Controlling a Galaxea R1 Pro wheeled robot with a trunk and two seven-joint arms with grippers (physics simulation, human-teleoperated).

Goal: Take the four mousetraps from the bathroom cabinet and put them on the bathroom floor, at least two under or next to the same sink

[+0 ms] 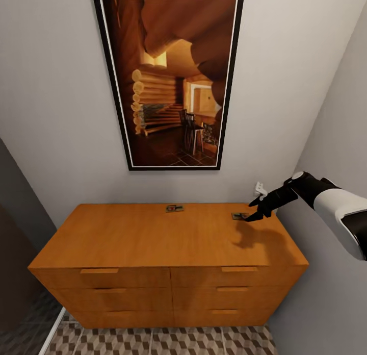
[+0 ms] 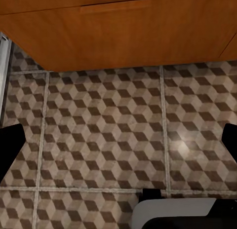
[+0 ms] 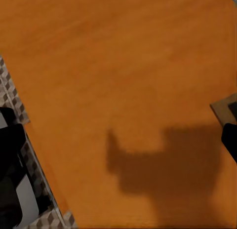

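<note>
My left jaws (image 2: 118, 140) hang spread and empty over the cube-patterned bathroom floor (image 2: 98, 135). On the cabinet (image 1: 153, 237), smooth orange wood, one flat mousetrap (image 1: 174, 208) lies far-centre, well apart. A second mousetrap (image 1: 238, 216) lies far-right, long axis left-right, at my right jaws (image 1: 251, 217), whose opening I cannot tell.

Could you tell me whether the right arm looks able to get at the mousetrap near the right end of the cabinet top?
Probably yes: the right gripper hovers right at that mousetrap, and the cabinet top around it is bare.
</note>
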